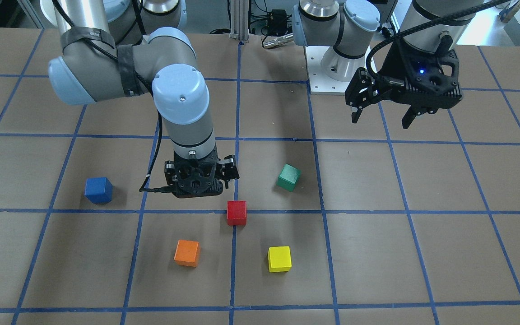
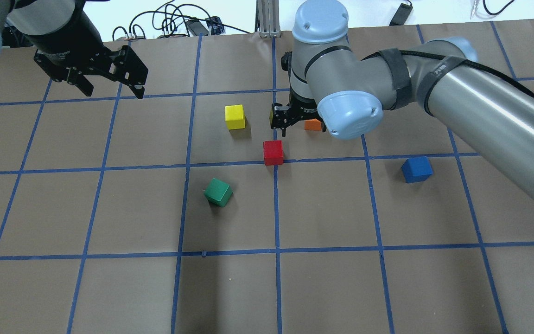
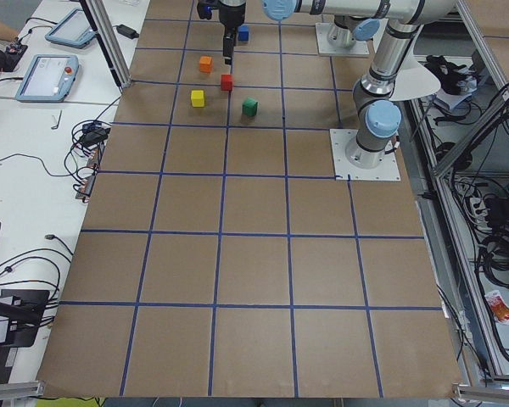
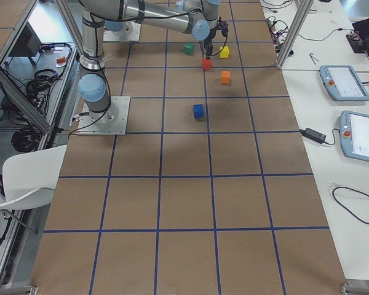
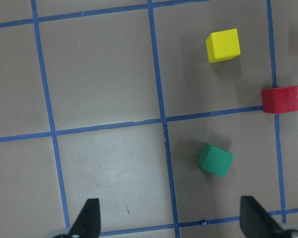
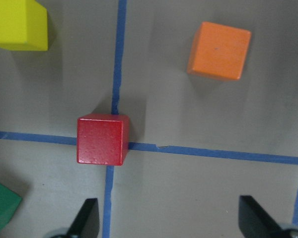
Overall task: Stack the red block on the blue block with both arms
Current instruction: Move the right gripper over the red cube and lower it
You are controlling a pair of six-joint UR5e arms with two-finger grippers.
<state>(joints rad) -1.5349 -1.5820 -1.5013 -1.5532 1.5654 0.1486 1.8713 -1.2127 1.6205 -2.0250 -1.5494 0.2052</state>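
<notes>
While the right gripper [image 1: 199, 184] is hovering near the red block [image 1: 236, 213], I am seeing the left gripper [image 1: 381, 119] hanging well apart from every cube.
Front view: red block is sitting upright on a crossing of blue tape lines [image 1: 287, 211], matte and clean-edged; blue block [image 1: 98, 190] is lying well apart on the right arm's side.
Overhead: red block is sitting amid the yellow cube [image 2: 235, 116], orange cube [image 2: 313, 124] and green cube [image 2: 218, 192], touching none.
Left wrist: jaws are standing wide, nothing between them; red block is showing at the edge.
Right wrist: jaws are standing wide and empty; red block is lying ahead, left of the gap's middle, its paint finely pebbled.
Side views: I am finding the blocks too small for detail.
</notes>
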